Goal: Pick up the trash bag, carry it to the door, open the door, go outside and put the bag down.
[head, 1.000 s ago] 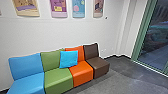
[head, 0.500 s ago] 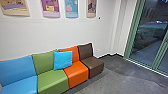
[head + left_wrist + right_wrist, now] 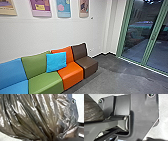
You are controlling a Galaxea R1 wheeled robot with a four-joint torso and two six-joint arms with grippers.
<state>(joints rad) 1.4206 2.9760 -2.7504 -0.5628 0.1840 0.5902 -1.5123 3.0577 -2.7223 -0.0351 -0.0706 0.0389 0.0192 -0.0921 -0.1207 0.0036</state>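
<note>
Trash bag (image 3: 36,117), brown, shiny, gathered folds beside left hand (image 3: 55,138)

Seat row (image 3: 46,83) set along wall (image 3: 37,35), ahead and to the left. Cushion (image 3: 56,61) propped against backrests, across second and third seats from right end. Posters (image 3: 64,8) hung on wall above. Glass door (image 3: 153,38) located right, past wall corner; paving (image 3: 136,52) seen behind it.
</note>
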